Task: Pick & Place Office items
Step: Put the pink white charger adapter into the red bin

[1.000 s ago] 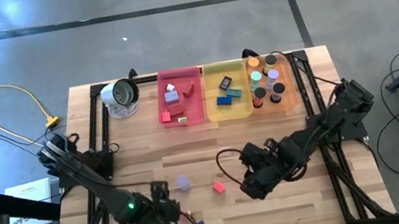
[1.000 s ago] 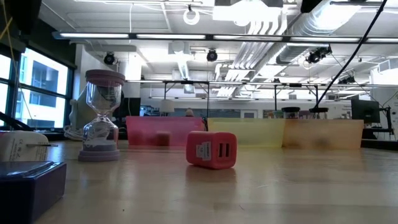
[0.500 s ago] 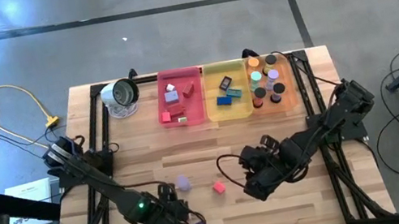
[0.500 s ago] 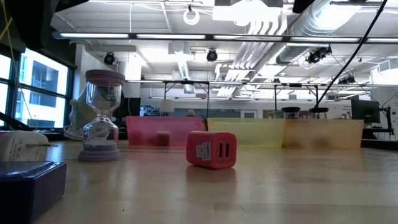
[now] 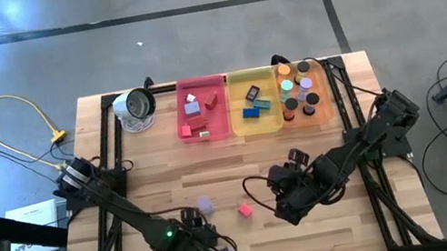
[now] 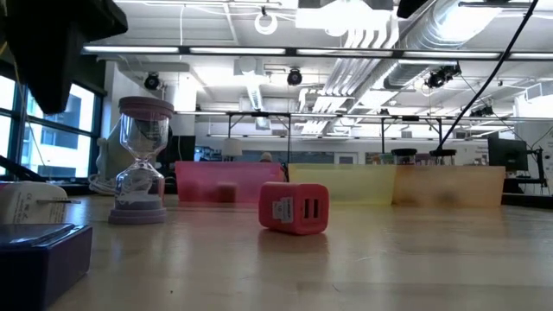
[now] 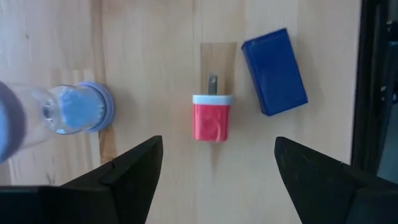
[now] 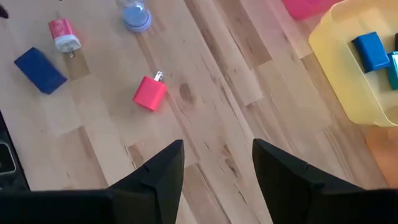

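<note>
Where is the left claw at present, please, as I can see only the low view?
Observer: The left claw hovers open near the table's front edge, directly above a red-and-white plug.
Operator: Does anything lie close to that plug?
Observer: A blue block lies beside it, not touching it.
Operator: And where is the right claw?
Observer: The right claw is open and empty over bare wood, to the right of the pink plug.
</note>
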Controlling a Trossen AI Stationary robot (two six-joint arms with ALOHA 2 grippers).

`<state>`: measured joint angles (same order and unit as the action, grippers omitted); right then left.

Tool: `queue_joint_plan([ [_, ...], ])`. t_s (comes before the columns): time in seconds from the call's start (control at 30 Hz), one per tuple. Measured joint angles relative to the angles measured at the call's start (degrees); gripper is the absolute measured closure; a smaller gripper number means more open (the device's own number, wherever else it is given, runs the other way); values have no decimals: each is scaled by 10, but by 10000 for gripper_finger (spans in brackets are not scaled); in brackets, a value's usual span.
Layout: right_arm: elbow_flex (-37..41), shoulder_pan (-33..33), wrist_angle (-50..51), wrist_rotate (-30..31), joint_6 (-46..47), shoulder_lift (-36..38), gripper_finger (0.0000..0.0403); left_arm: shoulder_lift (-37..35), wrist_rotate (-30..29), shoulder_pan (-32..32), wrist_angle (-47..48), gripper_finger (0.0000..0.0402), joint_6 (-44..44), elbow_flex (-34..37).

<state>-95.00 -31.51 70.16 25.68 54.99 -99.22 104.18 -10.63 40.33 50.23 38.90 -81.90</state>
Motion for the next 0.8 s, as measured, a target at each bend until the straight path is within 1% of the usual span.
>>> queue_joint_plan([
  [0.07, 0, 0, 0, -1, -11, 0, 225, 8, -1, 3, -2, 101, 0, 0],
  [0.3, 0, 0, -1, -1, -38, 0, 225, 35, -31, 12, -14, 101, 11, 0],
  [0.57, 0, 0, -1, 8, -47, 0, 225, 87, -33, 20, -23, 101, 16, 0],
  [0.8, 0, 4, -1, 26, -58, 0, 225, 99, -39, 22, -25, 101, 30, 0],
])
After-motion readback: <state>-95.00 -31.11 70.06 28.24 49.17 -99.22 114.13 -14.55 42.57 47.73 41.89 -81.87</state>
